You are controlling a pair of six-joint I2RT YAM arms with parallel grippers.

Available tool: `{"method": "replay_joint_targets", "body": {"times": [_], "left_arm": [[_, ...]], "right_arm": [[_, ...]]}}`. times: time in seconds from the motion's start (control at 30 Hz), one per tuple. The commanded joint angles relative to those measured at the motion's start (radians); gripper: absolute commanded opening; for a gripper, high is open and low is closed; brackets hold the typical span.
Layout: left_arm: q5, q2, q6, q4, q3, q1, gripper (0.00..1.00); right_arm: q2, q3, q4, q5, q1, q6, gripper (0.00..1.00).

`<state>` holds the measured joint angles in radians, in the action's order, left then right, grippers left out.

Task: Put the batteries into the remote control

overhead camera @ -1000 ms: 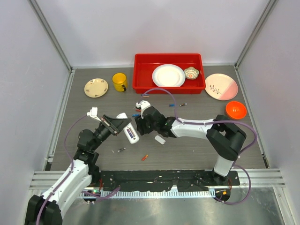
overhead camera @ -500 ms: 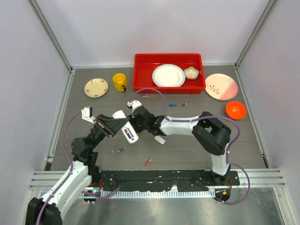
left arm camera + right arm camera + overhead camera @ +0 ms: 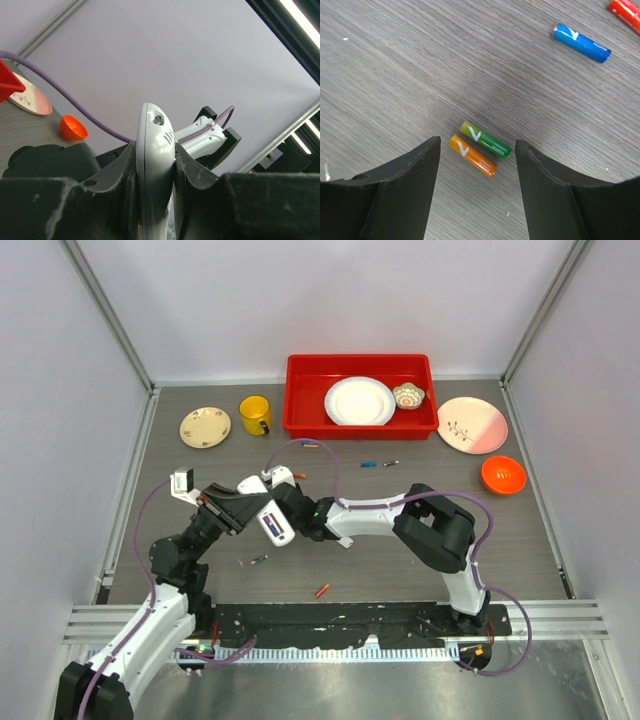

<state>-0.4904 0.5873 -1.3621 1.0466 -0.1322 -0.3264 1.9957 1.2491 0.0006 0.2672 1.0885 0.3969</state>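
**Remote held fast as second claw spreads over batteries**

Near the front edge, a stray battery (image 3: pixel 322 590) lies alone on the grey table (image 3: pixel 400 565). At mid-table the left gripper (image 3: pixel 156 170) pinches the remote control (image 3: pixel 155 145) by its sides, its end tilted upward. Just beside it, the right gripper (image 3: pixel 477 141) hangs spread above a green battery (image 3: pixel 485 139) and an orange battery (image 3: pixel 472 155) lying side by side. A blue battery (image 3: pixel 582 43) lies well apart, with bare table around it. A red tray (image 3: pixel 300 400) sits by the back wall.

Remote (image 3: pixel 155 130) in left hand (image 3: pixel 155 148); two batteries (image 3: pixel 485 139) side by side on table (image 3: pixel 395 60) under right hand (image 3: pixel 476 145).
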Motion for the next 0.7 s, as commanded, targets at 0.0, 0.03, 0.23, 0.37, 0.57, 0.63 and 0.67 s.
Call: {"method": "replay_joint_targets", "body": {"times": [0.0,0.03,0.23,0.37,0.57,0.63,0.67], "left_arm": [[0.010,0.002,-0.009,0.049,0.003,-0.002,0.00],[0.009,0.002,-0.011,0.049,0.003,-0.003,0.00],[0.019,0.000,-0.009,0.035,0.006,-0.002,0.00],[0.018,-0.001,-0.008,0.033,0.009,-0.002,0.00],[0.018,-0.003,-0.006,0.020,0.013,-0.002,0.00],[0.021,-0.004,-0.005,0.013,0.014,-0.002,0.00],[0.021,-0.003,-0.005,0.012,0.016,-0.003,0.00]], "right_arm": [[0.024,0.075,-0.048,0.107,0.014,0.025,0.67],[0.031,0.081,-0.065,0.128,0.016,0.029,0.67],[0.063,0.119,-0.114,0.176,0.019,0.079,0.66],[0.069,0.113,-0.120,0.176,0.022,0.089,0.63],[0.057,0.079,-0.119,0.193,0.021,0.108,0.61],[0.055,0.067,-0.113,0.190,0.013,0.114,0.60],[0.052,0.064,-0.113,0.188,0.010,0.117,0.60]]}}
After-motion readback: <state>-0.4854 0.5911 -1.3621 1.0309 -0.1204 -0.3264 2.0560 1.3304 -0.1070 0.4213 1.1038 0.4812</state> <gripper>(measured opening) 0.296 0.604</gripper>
